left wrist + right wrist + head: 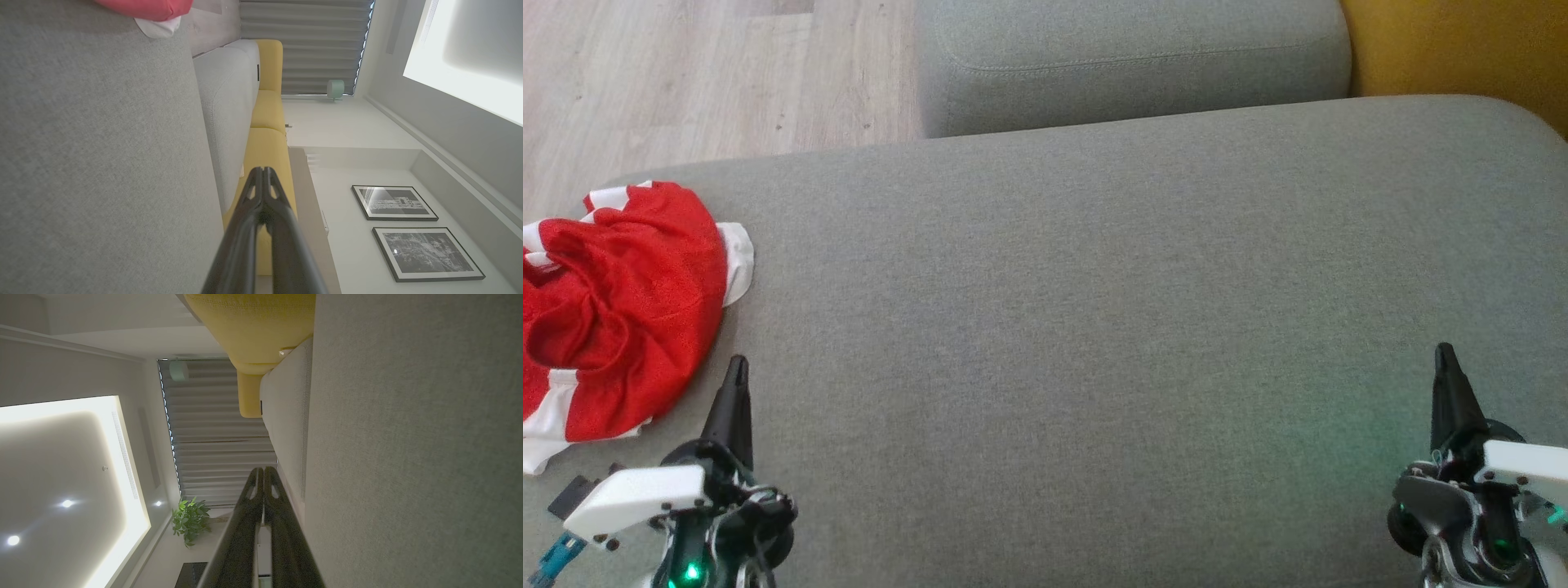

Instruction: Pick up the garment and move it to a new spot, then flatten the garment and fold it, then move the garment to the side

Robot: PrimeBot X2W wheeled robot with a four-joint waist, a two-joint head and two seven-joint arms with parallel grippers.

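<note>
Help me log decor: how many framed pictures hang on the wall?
2, in the left wrist view: upper framed picture, lower framed picture just beneath. Others may be out of frame.

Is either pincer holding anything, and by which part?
Nothing is held. The left pincer and right pincer are shut and empty; the garment lies apart.

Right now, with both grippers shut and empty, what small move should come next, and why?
Probably open the left gripper and ease it toward the garment. The garment lies crumpled at the left end of the grey cushion, close to that shut, empty gripper; the right gripper sits far across.
</note>
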